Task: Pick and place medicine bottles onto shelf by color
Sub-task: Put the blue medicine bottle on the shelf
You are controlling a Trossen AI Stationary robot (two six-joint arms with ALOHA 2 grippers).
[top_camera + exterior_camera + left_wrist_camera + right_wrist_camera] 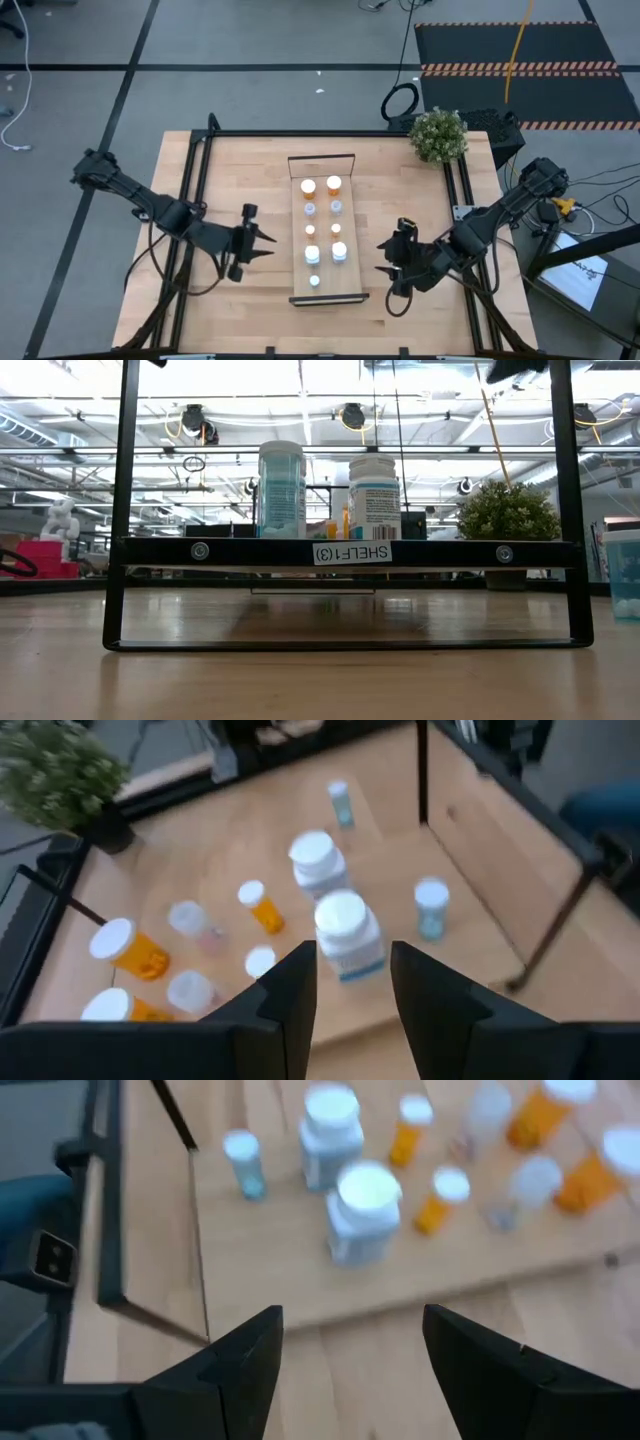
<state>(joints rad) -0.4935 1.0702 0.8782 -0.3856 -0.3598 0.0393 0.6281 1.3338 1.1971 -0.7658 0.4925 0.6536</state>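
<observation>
The shelf (pixel 322 296), a narrow light-wood board, lies along the middle of the table. Several medicine bottles stand on it on their bases in two rows: orange ones (pixel 308 186) at the far end, clear ones (pixel 310 208), small orange ones (pixel 310 230), larger white ones (pixel 312 254) and a small pale-blue one (pixel 314 281) at the near end. My left gripper (pixel 268 245) hovers left of the shelf, open, pointing at the white bottles (pixel 345 932). My right gripper (pixel 385 258) hovers right of the shelf, open, facing the same bottles (pixel 364 1210). Neither holds anything.
A potted plant (pixel 438 134) stands at the table's far right corner. Dark frame rails (pixel 190 190) run along the table's left and right sides. In the low view a pale-blue bottle (pixel 625 575) shows at the right edge. Bare wood lies on both sides of the shelf.
</observation>
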